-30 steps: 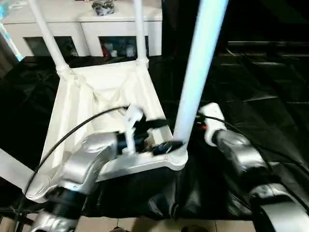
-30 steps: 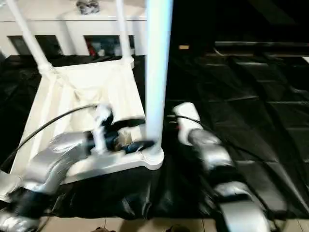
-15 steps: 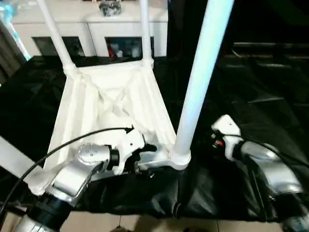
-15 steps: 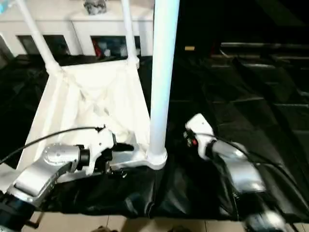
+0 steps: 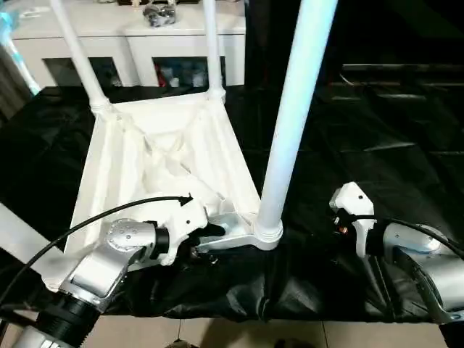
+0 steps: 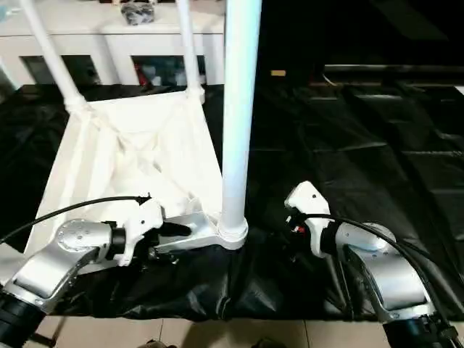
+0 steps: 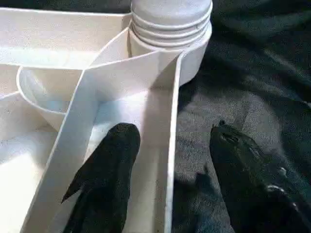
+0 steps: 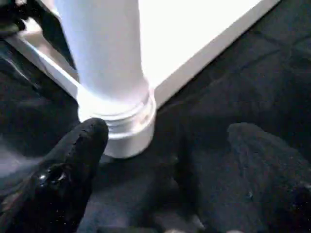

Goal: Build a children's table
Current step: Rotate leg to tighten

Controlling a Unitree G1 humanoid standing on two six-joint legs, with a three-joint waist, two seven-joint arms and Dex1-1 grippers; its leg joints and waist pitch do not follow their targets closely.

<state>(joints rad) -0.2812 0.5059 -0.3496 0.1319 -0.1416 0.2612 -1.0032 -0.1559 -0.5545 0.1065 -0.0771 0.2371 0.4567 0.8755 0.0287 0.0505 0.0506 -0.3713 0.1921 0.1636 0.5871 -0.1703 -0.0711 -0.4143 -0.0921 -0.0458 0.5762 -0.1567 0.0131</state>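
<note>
Left gripper (image 7: 167, 160) fingers half spread, straddling the near edge rib of the upside-down white ribbed plastic tabletop (image 5: 170, 156) on black sheeting (image 5: 377, 130), no clamp visible. Right gripper (image 8: 165, 160) spread wide, holding nothing, beside the socket collar of the nearest leg (image 5: 293, 116). Four smooth white tapered tubular legs seen upright in corner sockets.

Upright leg (image 5: 290, 123) blocks passage between both hands.

Tops of three of the upright legs (image 5: 297, 109) cut off by the upper edge. Tabletop's (image 5: 167, 159) near rim partly hidden behind the left hand (image 7: 170, 160) and its forearm. Right hand (image 8: 160, 160) beside the near corner socket (image 8: 121, 126). Cabinet (image 5: 130, 36) contents too small to tell.
</note>
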